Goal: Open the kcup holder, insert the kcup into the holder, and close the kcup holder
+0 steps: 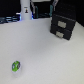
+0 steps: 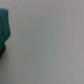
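Observation:
The kcup holder is a black boxy two-drawer unit standing on the white table at the exterior view's right, far side. Both drawers look shut, each with a small pale handle. The kcup is a tiny bright-green pod lying on the table near the front, at the exterior view's left, far from the holder. The gripper fingers can be made out at the top of the exterior view. The wrist view shows plain grey surface and a blurred teal patch at its edge; I cannot tell what the patch is.
A white bottle-shaped thing with a small dark label stands at the back, at the exterior view's left, with a small blue light beside it. Dark clutter lines the far edge of the white table.

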Tool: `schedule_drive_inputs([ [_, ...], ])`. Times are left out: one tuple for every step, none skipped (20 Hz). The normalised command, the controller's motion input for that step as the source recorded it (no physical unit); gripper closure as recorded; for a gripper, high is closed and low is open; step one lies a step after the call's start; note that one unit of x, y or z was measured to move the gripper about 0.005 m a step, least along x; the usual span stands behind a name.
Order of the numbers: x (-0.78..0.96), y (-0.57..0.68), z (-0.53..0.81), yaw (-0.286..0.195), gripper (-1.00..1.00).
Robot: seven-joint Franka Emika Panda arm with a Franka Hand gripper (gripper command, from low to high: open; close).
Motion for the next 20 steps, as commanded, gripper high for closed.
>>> schedule_drive_inputs([
  [-0.27,0.49,0.11,-0.153,-1.0],
  [-0.29,0.49,0.1,-0.164,-1.0],
  [-0.3,0.51,0.08,-0.175,-1.0],
  [-0.31,0.51,0.07,-0.182,-1.0],
  [-0.3,0.51,0.02,-0.194,-1.0],
  [-0.3,0.52,-0.01,-0.21,-1.0],
  [-0.32,0.53,0.0,-0.222,-1.0],
  [-0.3,0.54,-0.01,-0.222,-1.0],
  [-0.29,0.55,-0.01,-0.222,-1.0],
  [-0.3,0.54,0.0,-0.224,-1.0],
  [-0.3,0.55,0.0,-0.222,-1.0],
  [-0.31,0.55,0.0,-0.219,-1.0],
  [-0.31,0.55,-0.04,-0.217,-1.0],
  [-0.31,0.53,-0.08,-0.214,-1.0],
  [-0.32,0.53,-0.09,-0.211,-1.0],
  [-0.33,0.53,-0.1,-0.207,-1.0],
  [-0.33,0.53,-0.11,-0.202,-1.0],
  [-0.34,0.54,-0.11,-0.198,-1.0],
  [-0.35,0.55,-0.11,-0.193,-1.0],
  [-0.35,0.57,-0.1,-0.185,-1.0],
])
